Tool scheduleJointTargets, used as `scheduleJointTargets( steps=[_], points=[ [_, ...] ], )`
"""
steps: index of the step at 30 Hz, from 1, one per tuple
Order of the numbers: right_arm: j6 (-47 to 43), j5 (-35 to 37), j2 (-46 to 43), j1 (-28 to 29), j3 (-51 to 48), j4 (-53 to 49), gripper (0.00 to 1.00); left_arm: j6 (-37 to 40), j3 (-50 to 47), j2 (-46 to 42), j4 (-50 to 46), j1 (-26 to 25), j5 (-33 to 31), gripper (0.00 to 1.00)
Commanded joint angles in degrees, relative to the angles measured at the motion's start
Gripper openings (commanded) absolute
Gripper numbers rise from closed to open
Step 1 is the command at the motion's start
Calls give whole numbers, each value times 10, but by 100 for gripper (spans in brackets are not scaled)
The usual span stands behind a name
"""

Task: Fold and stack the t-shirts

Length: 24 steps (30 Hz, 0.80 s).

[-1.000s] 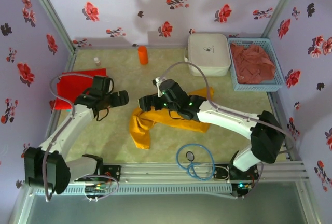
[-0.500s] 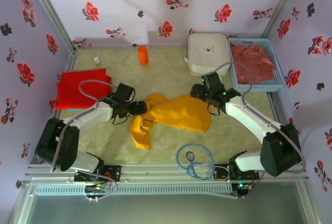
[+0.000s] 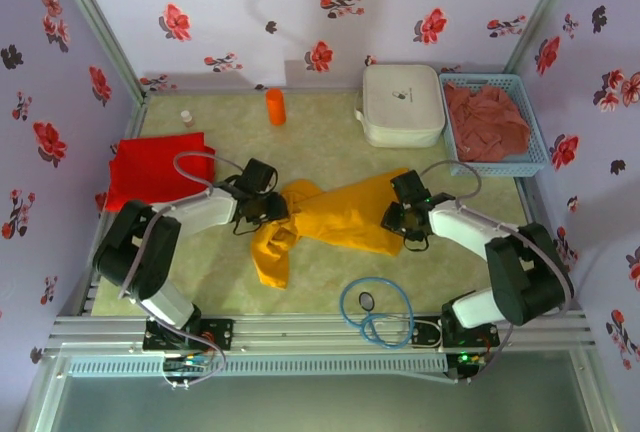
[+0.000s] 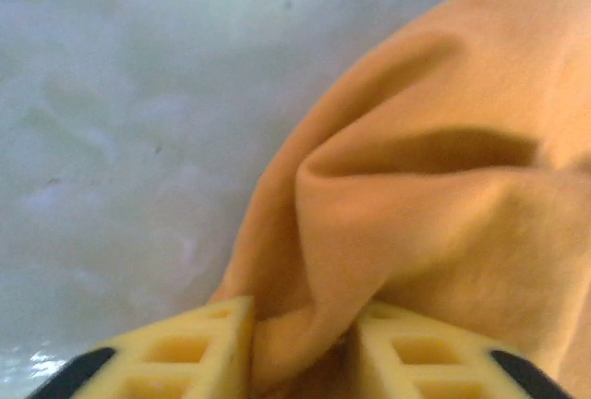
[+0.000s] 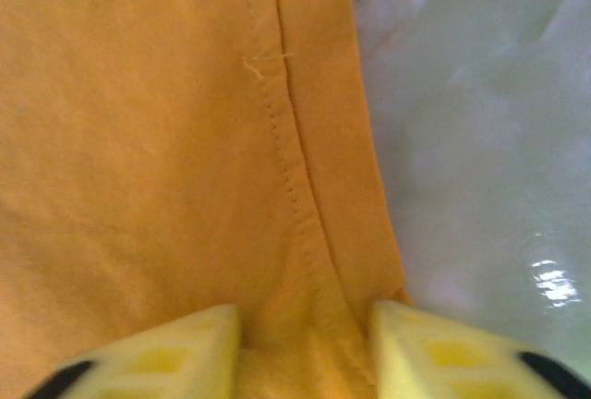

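At the far left of the table (image 3: 320, 142) the bright red t-shirt (image 3: 155, 170) lies flat, close to the left wall. Beyond it, towards the far edge, stands a small bottle (image 3: 186, 117), and further right an orange cup (image 3: 275, 106), upright.

The left arm (image 3: 200, 214) reaches low across the table to the left end of the golden-yellow t-shirt (image 3: 340, 217), which lies crumpled in the middle, with a twisted part trailing towards the near edge. In the left wrist view the left jaws are drawn in on a raised fold of the golden-yellow t-shirt (image 4: 416, 196). The cloth is bunched up and pinched between the two yellow fingers (image 4: 199, 339), with bare table to the left of it.

Near the front rail, below the shirt, a blue stethoscope (image 3: 375, 310) lies looped on the table.

The right arm (image 3: 470, 227) comes in from the right to the shirt's right edge. In the right wrist view the right jaws stand partly apart, one finger (image 5: 185, 344) on each side of the stitched hem of the golden-yellow t-shirt (image 5: 138, 140). Cloth fills the gap between them, but whether they are pressing on it I cannot tell.

At the far right a white rounded case (image 3: 402, 104) sits just beside a light blue basket (image 3: 452, 157), and the dusty reddish-pink t-shirt (image 3: 487, 120) lies heaped inside the basket.
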Motion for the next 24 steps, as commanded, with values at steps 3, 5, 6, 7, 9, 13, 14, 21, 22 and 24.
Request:
scheduleJointTargets(
  steps=[3,5,6,7,9,13,14,21,22,24],
  points=[
    [19,-41,-10,0,-13,32,10,69,86,31,-48,-2,-47,3],
    [12,-47,-30,7,-9,25,0,97,135,53,-72,0,-57,0],
    [9,-48,-43,14,-6,18,0,112,163,64,-84,2,-63,0],
    [9,-46,-56,23,-4,14,0,123,187,75,-91,3,-68,0],
    [13,-36,-86,49,2,1,0,149,247,105,-109,7,-73,0],
    [32,12,-133,127,15,-20,0,190,374,177,-155,14,-73,0],
    [41,21,-140,153,15,-12,0,198,410,195,-163,15,-72,0],
    [82,25,-63,323,53,125,0,239,593,290,-242,16,-56,5],
    [77,21,-37,343,76,138,0,244,604,291,-250,17,-56,9],
    [62,3,21,373,126,164,0,251,611,285,-266,23,-49,22]
  ],
)
